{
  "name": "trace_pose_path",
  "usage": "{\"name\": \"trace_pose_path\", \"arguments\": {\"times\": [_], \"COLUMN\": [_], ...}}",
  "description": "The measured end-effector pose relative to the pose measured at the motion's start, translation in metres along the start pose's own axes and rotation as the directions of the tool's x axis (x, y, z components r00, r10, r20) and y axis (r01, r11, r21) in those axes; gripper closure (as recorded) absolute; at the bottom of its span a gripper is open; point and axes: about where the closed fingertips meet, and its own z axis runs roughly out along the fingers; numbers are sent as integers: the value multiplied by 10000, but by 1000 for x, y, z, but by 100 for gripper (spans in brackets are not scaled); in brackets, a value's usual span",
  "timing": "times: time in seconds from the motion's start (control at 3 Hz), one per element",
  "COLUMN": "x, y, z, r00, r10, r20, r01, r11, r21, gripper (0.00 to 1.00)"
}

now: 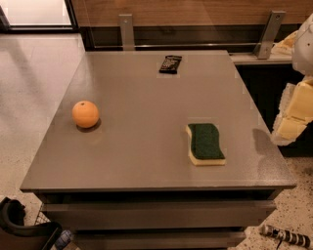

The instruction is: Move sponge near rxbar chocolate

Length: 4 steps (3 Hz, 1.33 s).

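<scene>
Grey table point(146, 97), sponge point(206, 142) front right, well apart from rxbar point(170, 64) at far edge, move not yet done; gripper point(292, 117) off right side, grip state untellable.

Matt grey desk point(142, 161), foam-backed sponge point(206, 143), dark film wrapper

The desk top is seen as a smooth, finely speckled grey surface with a dull sheen; the sponge is topped by a rough, dark green scrub layer over pale yellow foam; the rxbar chocolate point(170, 64) is wrapped in black film with pale print, faintly glossy; the orange point(85, 114) is shown with a smooth, softly shining skin; the end effector point(292, 117), held off the desk's right edge, is made up of pale yellow and white matt blocks, plastic by their look; the floor point(29, 107) is polished, speckled stone; the back wall point(195, 10) is panelled in wood grain; its brackets point(126, 29) are dull grey metal.
</scene>
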Motion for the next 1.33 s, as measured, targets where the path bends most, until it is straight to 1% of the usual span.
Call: {"name": "trace_pose_path", "arguments": {"times": [0.33, 0.67, 1.0, 1.33], "x": [0, -2, -3, -2], "y": [0, 3, 37, 74], "z": [0, 4, 15, 40], "r00": [10000, 9986, 9691, 9125], "r10": [0, 350, 1828, 2966], "r20": [1, 391, 1658, 2817], "r01": [0, -358, -1915, -3146], "r11": [10000, 9991, 9808, 9490], "r21": [2, 212, 379, 197], "gripper": [0, 0, 0, 0]}}
